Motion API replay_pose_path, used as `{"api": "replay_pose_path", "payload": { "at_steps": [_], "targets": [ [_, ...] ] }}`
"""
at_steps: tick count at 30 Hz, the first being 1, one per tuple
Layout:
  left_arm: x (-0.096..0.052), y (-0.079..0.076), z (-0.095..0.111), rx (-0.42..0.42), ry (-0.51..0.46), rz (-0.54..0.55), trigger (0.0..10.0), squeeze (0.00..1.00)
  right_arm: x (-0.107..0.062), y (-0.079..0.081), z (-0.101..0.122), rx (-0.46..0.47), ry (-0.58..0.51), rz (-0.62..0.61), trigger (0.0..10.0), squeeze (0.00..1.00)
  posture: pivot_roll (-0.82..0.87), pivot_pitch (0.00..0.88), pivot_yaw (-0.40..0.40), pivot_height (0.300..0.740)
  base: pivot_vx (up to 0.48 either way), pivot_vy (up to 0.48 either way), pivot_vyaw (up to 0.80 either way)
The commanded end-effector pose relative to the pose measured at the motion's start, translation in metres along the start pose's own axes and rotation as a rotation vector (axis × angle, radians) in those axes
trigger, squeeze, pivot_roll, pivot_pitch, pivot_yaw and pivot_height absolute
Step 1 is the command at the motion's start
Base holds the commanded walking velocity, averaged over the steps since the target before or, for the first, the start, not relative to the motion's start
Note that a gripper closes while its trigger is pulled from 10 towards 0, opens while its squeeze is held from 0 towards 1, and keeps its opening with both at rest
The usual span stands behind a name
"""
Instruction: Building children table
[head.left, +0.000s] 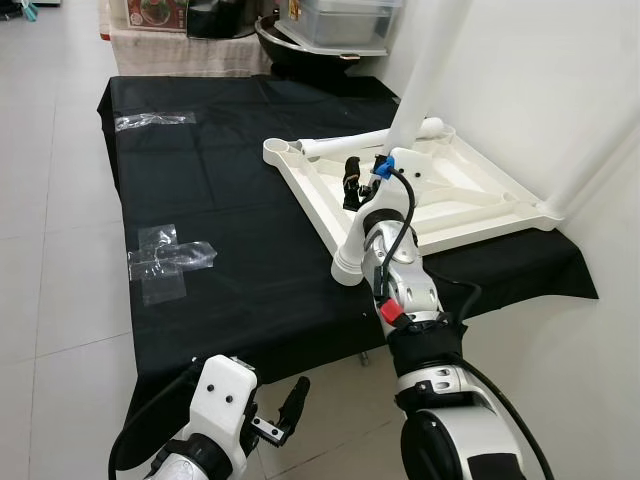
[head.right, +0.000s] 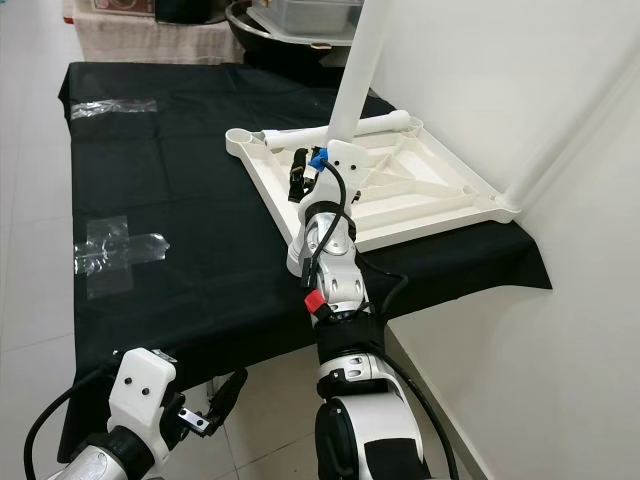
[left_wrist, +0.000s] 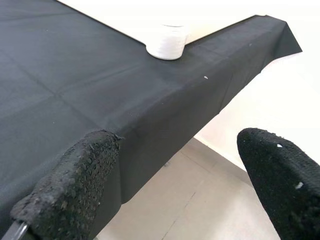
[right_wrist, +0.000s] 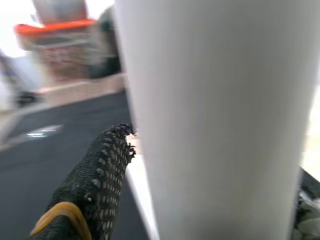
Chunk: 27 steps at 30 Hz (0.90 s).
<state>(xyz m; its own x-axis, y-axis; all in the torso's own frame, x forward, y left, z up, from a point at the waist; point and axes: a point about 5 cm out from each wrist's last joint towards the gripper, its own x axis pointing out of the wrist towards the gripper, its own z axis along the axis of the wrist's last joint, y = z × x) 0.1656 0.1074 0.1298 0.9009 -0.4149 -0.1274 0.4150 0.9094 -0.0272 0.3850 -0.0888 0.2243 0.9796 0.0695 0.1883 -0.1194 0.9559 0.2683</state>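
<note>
A white children's table top lies upside down on a black cloth. One white leg stands upright at its near corner, and another rises from the right corner. A third leg lies flat along the back rim. The near corner's socket holds the upright leg. My right gripper is partway up the near upright leg, shut on it, with one finger against its side. My left gripper hangs open and holds nothing, below the cloth's front edge.
Clear plastic wrappers lie on the left of the cloth. Boxes and a plastic tub crowd the back. A white wall is close on the right. Tiled floor runs along the left and front.
</note>
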Motion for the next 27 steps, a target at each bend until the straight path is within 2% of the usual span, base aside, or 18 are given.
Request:
{"api": "replay_pose_path", "payload": {
  "at_steps": [1,2,3,4,5,7,9,11,12,16,19,20,21,23,24,25,26,27],
  "targets": [
    [0.0,-0.002,-0.005,-0.011,0.022,-0.009,10.0,0.0,0.004,-0.003,0.01,0.043,-0.047,0.055,10.0,0.0,0.16,0.091,-0.178,0.74,0.0,0.0,0.0],
    [0.0,-0.002,-0.005,-0.012,0.022,-0.009,10.0,0.0,0.006,-0.009,0.013,0.044,-0.037,0.184,10.0,0.0,0.16,0.093,-0.179,0.74,0.0,0.0,0.0],
    [0.0,-0.002,-0.005,-0.012,0.022,-0.009,10.0,0.0,0.006,-0.009,0.013,0.044,-0.037,0.184,10.0,0.0,0.16,0.093,-0.179,0.74,0.0,0.0,0.0],
    [0.0,-0.002,-0.005,-0.015,0.021,-0.01,10.0,0.0,0.007,-0.016,0.017,0.072,0.007,0.422,10.0,0.0,0.16,0.097,-0.178,0.74,0.0,0.0,0.0],
    [0.0,-0.002,-0.005,-0.016,0.021,-0.01,10.0,0.0,0.006,-0.018,0.018,0.094,0.031,0.513,10.0,0.0,0.16,0.097,-0.178,0.74,0.0,0.0,0.0],
    [0.001,-0.002,-0.005,-0.017,0.021,-0.01,10.0,0.0,0.005,-0.018,0.018,0.108,0.046,0.553,10.0,0.0,0.16,0.097,-0.178,0.74,0.0,0.0,0.0],
    [0.0,-0.002,-0.005,-0.017,0.02,-0.009,10.0,0.0,-0.003,-0.018,0.019,0.132,0.099,0.824,10.0,0.0,0.16,0.1,-0.184,0.74,0.0,0.0,0.0],
    [0.0,-0.002,-0.004,-0.016,0.019,-0.008,10.0,0.0,-0.016,-0.016,0.017,0.115,0.168,1.102,10.0,0.0,0.16,0.099,-0.185,0.74,0.0,0.0,0.0],
    [0.0,-0.002,-0.004,-0.016,0.019,-0.009,10.0,0.0,-0.019,-0.014,0.014,0.105,0.202,1.171,10.0,0.0,0.17,0.101,-0.185,0.74,0.0,0.0,0.0],
    [0.0,-0.003,-0.004,-0.011,0.018,-0.01,10.0,0.0,-0.018,-0.002,0.009,0.127,0.247,1.264,10.0,0.0,0.18,0.105,-0.187,0.74,0.0,0.0,0.0],
    [0.0,-0.003,-0.004,-0.01,0.018,-0.011,10.0,0.0,-0.018,0.0,0.008,0.137,0.249,1.277,10.0,0.0,0.18,0.105,-0.187,0.74,0.0,0.0,0.0],
    [0.0,-0.003,-0.003,-0.008,0.019,-0.01,10.0,0.0,-0.017,0.008,0.005,0.103,0.269,1.309,10.0,0.0,0.19,0.11,-0.194,0.74,0.0,0.0,0.0],
    [-0.001,-0.003,-0.003,-0.007,0.018,-0.009,10.0,0.0,-0.015,0.016,0.002,0.059,0.291,1.333,8.0,0.0,0.19,0.112,-0.193,0.74,0.0,0.0,0.0],
    [-0.001,-0.003,-0.003,-0.006,0.018,-0.009,10.0,0.0,-0.014,0.021,0.0,0.028,0.307,1.35,8.0,0.0,0.19,0.112,-0.193,0.74,0.0,0.0,0.0],
    [-0.001,-0.004,-0.003,-0.007,0.018,-0.01,10.0,0.0,-0.012,0.026,-0.001,0.017,0.308,1.343,0.0,0.0,0.19,0.113,-0.198,0.74,0.0,0.0,0.0],
    [-0.001,-0.004,-0.003,-0.007,0.018,-0.01,10.0,0.0,-0.012,0.026,-0.001,0.017,0.308,1.343,0.0,0.0,0.19,0.113,-0.198,0.74,0.0,0.0,0.0],
    [-0.001,-0.005,-0.003,-0.011,0.018,-0.01,10.0,0.0,-0.004,0.029,0.001,-0.002,0.259,1.224,0.0,0.0,0.19,0.116,-0.197,0.74,0.0,0.0,0.0],
    [-0.001,-0.005,-0.003,-0.012,0.018,-0.01,10.0,0.0,0.0,0.029,0.002,-0.021,0.239,1.16,0.0,0.0,0.19,0.117,-0.196,0.74,0.0,0.0,0.0]
  ]
}}
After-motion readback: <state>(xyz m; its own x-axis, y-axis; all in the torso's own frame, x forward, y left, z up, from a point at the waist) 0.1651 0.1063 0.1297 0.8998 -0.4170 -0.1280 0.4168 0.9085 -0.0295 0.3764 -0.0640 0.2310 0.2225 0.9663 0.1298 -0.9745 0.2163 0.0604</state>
